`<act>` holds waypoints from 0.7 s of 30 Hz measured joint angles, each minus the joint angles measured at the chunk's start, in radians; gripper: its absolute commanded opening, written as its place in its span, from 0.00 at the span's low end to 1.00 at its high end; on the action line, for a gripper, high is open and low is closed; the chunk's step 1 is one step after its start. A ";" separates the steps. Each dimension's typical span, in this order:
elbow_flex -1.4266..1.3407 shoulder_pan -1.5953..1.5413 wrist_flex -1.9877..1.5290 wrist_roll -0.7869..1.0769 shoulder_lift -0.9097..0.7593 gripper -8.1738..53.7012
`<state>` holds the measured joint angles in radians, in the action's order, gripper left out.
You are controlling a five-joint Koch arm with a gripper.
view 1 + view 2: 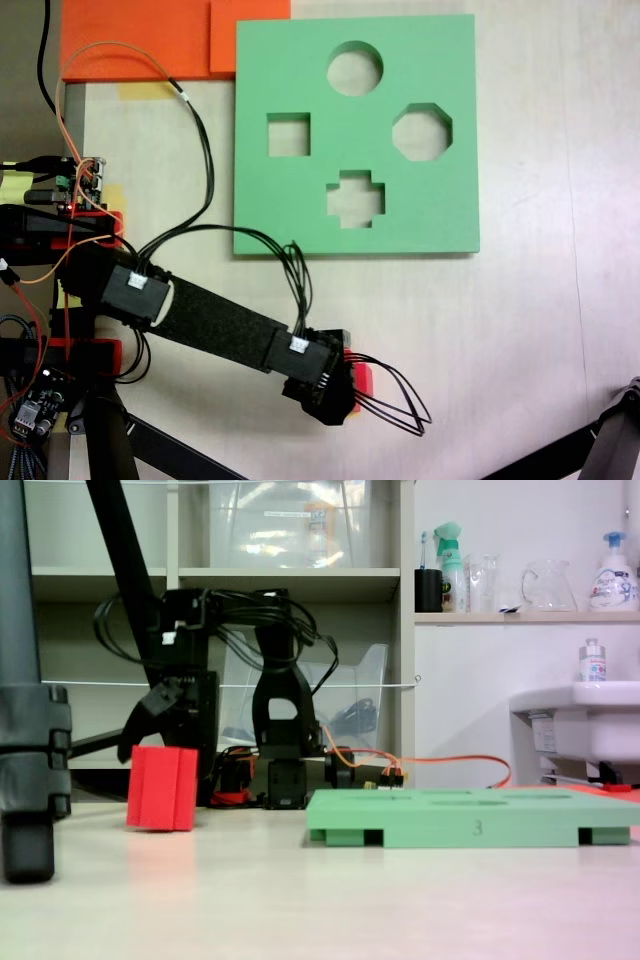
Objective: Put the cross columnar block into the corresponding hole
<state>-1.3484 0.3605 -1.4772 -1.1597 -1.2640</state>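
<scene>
A hobby arm's gripper (158,720) hangs over the red cross-shaped block (161,788), which stands upright on the pale table (520,330) well apart from the green foam board (300,210). In the low side view one dark finger (143,718) angles down towards the block's top left edge, while the rest of the gripper sits directly above and behind it; whether the fingers are spread, closed or already pinching the block cannot be told from either fixed view. From above, the arm's wrist covers almost all of the block, leaving a sliver of red (363,379) showing at its right side. The plus-shaped hole (355,197) lies empty near the board's front edge, between a square hole (288,134) and an octagonal hole (422,131), with a round hole (355,68) beyond. The risks look plain: a tall, light foam block could tip or skid if a finger lands on its edge instead of straddling it. A grip that twists the block would leave its arms out of line with the cutout, so it would perch on the board's surface and not drop in. The loose black wires (395,400) looping past the wrist could also snag
</scene>
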 measured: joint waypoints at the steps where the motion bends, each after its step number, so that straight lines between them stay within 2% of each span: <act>1: -0.005 -0.008 -0.017 -0.025 -0.020 0.37; 9: -0.003 -0.236 -0.104 -0.383 -0.216 0.37; 15: 0.086 -0.546 -0.060 -0.715 -0.219 0.37; 21: 0.216 -0.796 -0.011 -0.885 -0.156 0.37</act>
<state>-1.1321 -0.4357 -1.4880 -2.0448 -1.4205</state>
